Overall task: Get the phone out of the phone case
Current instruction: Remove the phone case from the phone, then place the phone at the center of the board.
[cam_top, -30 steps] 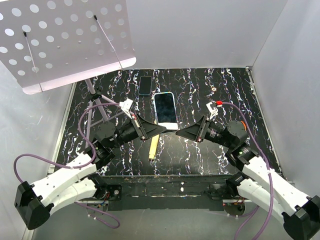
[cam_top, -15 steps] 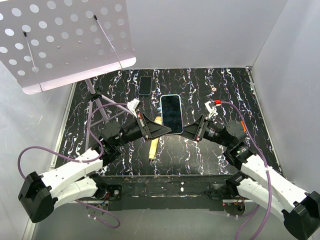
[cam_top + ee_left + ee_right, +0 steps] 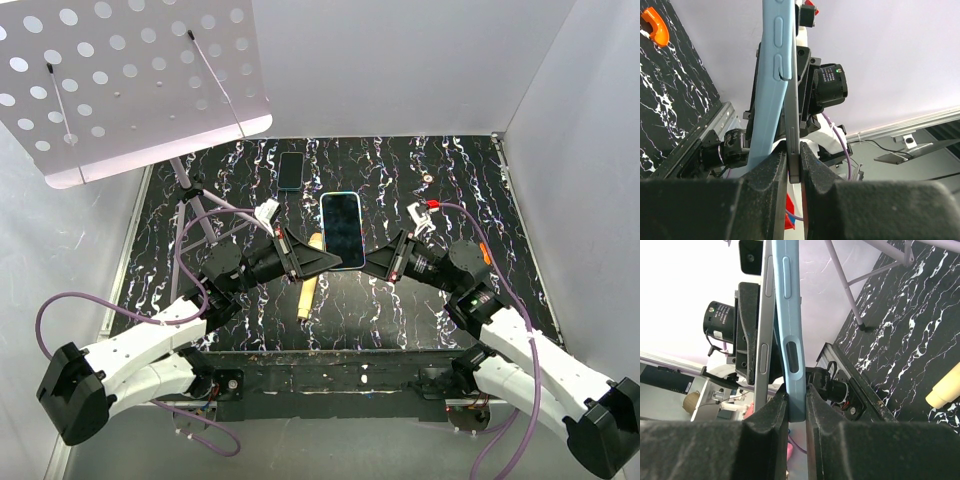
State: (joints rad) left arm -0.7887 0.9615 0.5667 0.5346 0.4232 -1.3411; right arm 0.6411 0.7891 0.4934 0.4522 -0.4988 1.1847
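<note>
Midair over the table [image 3: 450, 170], the left gripper [image 3: 794, 167] pinches the phone [image 3: 794, 115] and the right gripper [image 3: 796, 405] pinches the light-blue phone case [image 3: 790, 315], which look partly peeled apart, full separation seemingly left to do.

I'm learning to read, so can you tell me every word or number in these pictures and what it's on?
No text here can be read.
The label on the black motor: printed, but too small and blurred.
The phone screen: dark, nothing written.
The phone case: plain blue, no writing.
</note>
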